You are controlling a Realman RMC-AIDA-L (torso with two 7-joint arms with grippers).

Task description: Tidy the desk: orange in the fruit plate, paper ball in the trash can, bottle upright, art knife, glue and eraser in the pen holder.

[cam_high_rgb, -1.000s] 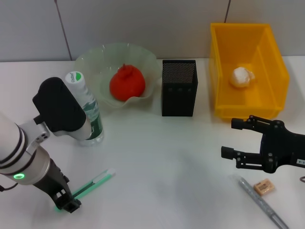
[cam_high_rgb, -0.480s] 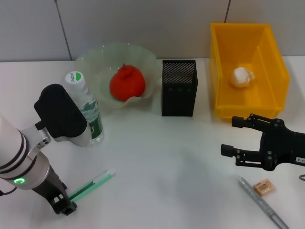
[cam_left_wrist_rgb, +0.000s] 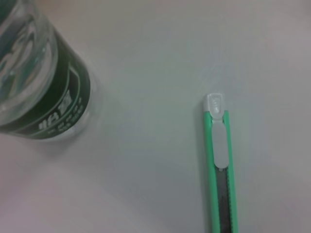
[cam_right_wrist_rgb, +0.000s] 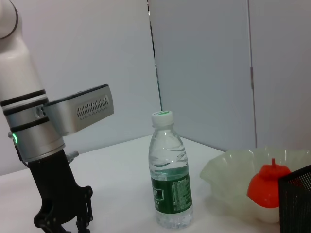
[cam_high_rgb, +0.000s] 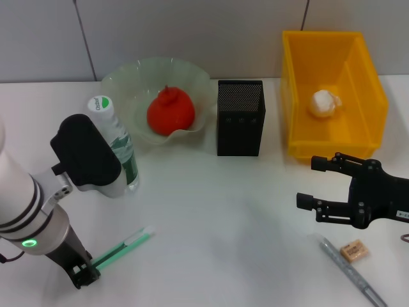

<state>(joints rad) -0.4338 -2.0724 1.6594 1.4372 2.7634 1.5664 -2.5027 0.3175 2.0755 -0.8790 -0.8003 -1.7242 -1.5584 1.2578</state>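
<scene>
The mint-green art knife [cam_high_rgb: 124, 248] lies flat on the white desk; it also shows in the left wrist view [cam_left_wrist_rgb: 221, 165]. My left gripper [cam_high_rgb: 83, 276] stands at its near end, fingers apart in the right wrist view [cam_right_wrist_rgb: 63, 221]. The bottle [cam_high_rgb: 121, 153] stands upright just behind it. The orange [cam_high_rgb: 170, 113] sits in the fruit plate [cam_high_rgb: 124, 83]. The paper ball [cam_high_rgb: 324, 103] lies in the trash can [cam_high_rgb: 367, 96]. The pen holder [cam_high_rgb: 239, 118] stands between plate and can. My right gripper [cam_high_rgb: 307, 183] is open and empty, beside the eraser [cam_high_rgb: 353, 251].
A slim grey stick [cam_high_rgb: 348, 272] lies next to the eraser at the front right. The wall runs close behind the plate, the pen holder and the trash can. Bare desk lies between the two arms.
My left arm has shifted a little to the left and toward the front edge along the knife's near end. The knife and the right arm have not moved.
</scene>
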